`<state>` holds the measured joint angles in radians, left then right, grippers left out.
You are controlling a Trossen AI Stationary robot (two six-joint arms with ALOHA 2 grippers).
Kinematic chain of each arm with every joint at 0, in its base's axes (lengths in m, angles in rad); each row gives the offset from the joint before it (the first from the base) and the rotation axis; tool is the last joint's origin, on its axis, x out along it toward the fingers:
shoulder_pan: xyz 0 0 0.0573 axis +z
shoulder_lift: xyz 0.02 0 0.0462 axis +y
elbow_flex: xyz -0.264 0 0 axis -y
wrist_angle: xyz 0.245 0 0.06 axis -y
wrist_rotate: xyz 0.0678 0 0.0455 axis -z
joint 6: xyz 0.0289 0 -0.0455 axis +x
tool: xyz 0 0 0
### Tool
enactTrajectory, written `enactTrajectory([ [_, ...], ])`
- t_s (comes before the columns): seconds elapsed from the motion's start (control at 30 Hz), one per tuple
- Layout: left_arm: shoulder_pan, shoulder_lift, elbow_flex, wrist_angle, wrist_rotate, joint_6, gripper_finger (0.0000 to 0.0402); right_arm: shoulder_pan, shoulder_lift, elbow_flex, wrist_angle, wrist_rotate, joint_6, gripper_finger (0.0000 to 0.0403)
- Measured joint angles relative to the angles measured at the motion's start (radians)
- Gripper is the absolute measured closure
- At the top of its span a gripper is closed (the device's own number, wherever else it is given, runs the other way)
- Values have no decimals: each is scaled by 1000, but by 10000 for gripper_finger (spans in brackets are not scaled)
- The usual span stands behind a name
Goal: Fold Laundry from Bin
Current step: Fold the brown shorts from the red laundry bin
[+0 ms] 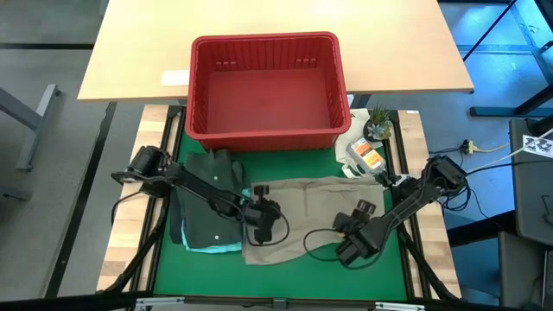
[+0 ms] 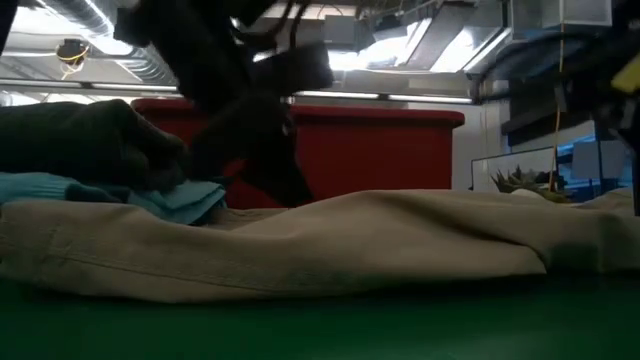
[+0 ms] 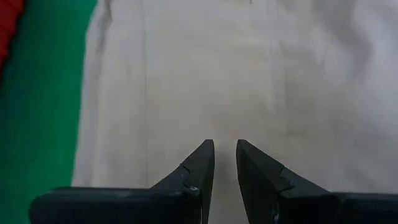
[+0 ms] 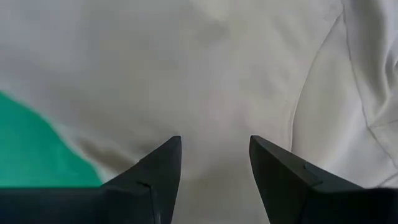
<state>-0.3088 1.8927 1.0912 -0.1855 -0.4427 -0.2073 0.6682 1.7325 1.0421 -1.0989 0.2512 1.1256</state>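
- Dark garment and teal garment lie stacked at the mat's left, beside the left gripper.
- Left gripper hovers narrowly parted over the beige garment.
- Right gripper, fingers wider apart, over its right half.
- Red bin sits behind.

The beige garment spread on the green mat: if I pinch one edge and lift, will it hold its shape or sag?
Probably sags: the beige garment lies limp with soft wrinkles and a rounded fold in the low view. It likely drags on the green mat rather than sliding freely. It looks light, so a single pinch by the right gripper should lift it.
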Motion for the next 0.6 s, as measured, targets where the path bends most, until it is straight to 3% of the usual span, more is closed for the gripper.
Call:
enactTrajectory([
  [0.33,-6,82,7,23,171,-3,338,-2,-6,-139,59,35,0,214],
  [0.6,-72,89,3,101,213,0,338,-3,0,-145,63,210,-5,214],
])
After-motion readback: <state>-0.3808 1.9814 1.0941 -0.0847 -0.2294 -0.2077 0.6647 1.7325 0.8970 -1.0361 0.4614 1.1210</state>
